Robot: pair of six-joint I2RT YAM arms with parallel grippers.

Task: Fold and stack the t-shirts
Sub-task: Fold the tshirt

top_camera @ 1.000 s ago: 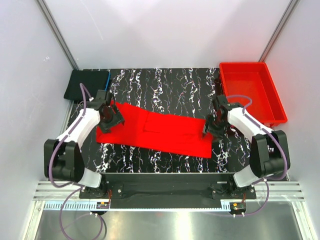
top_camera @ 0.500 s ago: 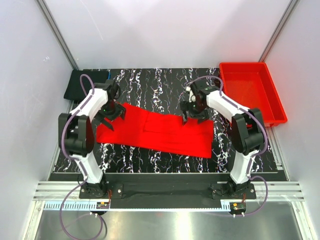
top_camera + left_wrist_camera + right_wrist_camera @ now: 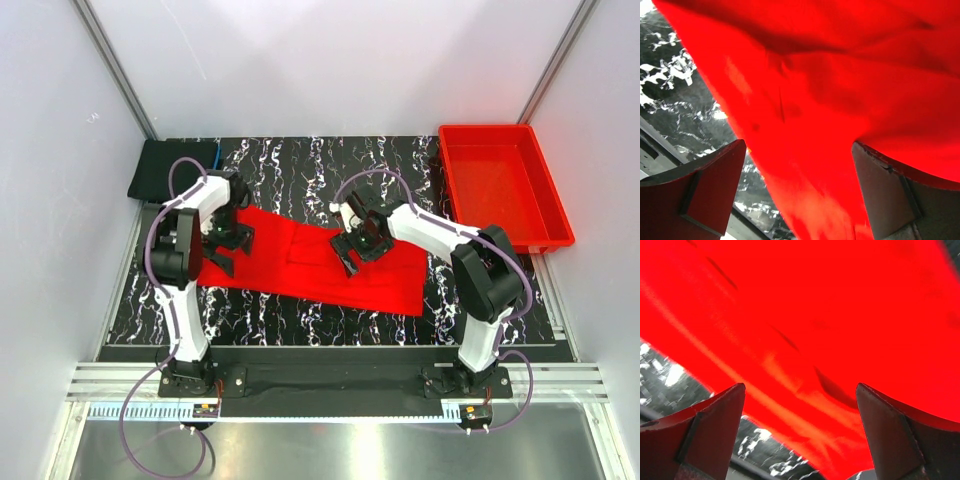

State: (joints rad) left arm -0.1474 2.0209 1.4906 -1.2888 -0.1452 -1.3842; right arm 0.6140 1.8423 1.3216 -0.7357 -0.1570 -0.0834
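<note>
A bright red t-shirt [image 3: 310, 265] lies flat on the marbled table as a long folded strip running left to right. My left gripper [image 3: 225, 245] hovers over the shirt's left end, jaws wide open. In the left wrist view the red t-shirt [image 3: 830, 90] fills the space under the open left gripper [image 3: 797, 192], and nothing is pinched. My right gripper [image 3: 352, 248] is open over the shirt's middle. The right wrist view shows the red cloth [image 3: 815, 315] beneath the open right gripper [image 3: 800, 432]. A folded black t-shirt [image 3: 170, 167] with a blue edge lies at the back left corner.
A rigid red plastic bin [image 3: 548, 215] stands at the back right, on the table. The black marbled tabletop [image 3: 320, 165] shows behind the shirt and along the front edge [image 3: 300, 325]. White enclosure walls stand on three sides.
Both grippers have opened wider. The right gripper has moved from the shirt's right end leftward to its middle. The left arm has swung round over the left end. The shirt lies as before.
</note>
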